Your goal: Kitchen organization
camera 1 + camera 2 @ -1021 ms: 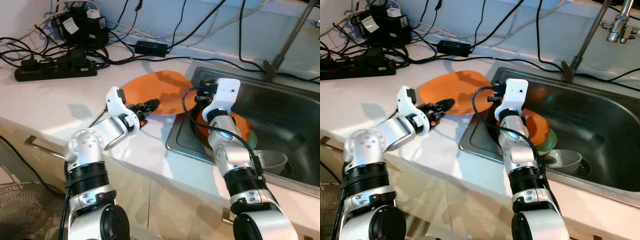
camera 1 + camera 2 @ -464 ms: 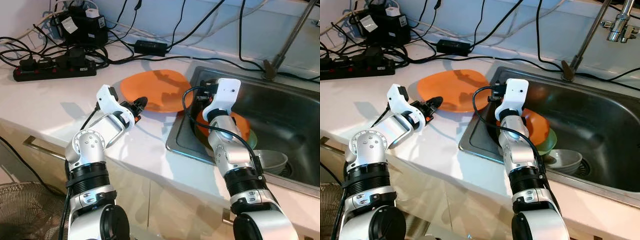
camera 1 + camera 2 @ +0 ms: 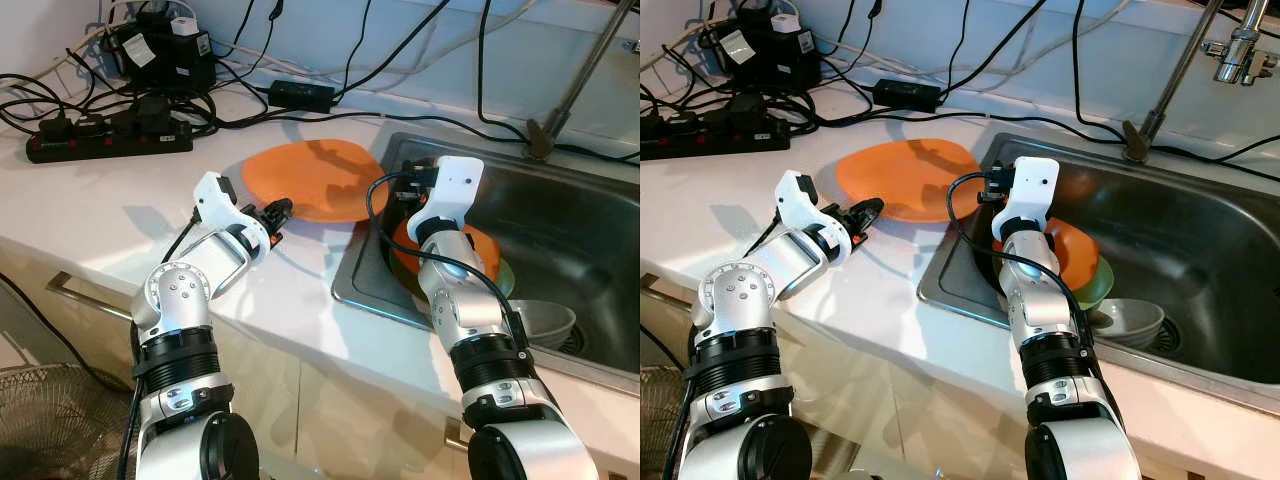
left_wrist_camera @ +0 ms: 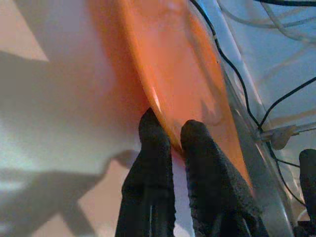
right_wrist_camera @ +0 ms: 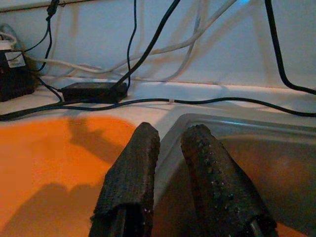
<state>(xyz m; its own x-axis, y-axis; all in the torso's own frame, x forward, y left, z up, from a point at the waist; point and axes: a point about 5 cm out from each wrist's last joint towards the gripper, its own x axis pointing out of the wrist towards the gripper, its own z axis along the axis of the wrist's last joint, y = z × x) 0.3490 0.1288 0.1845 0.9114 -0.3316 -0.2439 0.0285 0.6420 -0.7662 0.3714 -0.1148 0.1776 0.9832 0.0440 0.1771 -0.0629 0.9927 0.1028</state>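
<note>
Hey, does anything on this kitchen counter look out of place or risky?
Yes. A black power strip and a tangle of cables lie on the far left of the same counter as the sink, which looks unsafe near water. The orange plate also sits with its edge overhanging the sink rim, with the left gripper at its near edge.

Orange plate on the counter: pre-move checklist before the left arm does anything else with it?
1. Orange plate flat on countertop: ok.
2. Left pincer at the plate's near rim: ok.
3. Rim between the left fingers: ok.
4. Plate edge beside the sink rim: cannot tell if it overhangs.
5. Right pincer above the sink edge, holding nothing: ok.
6. Power strip and cables off the plate: ok.
</note>
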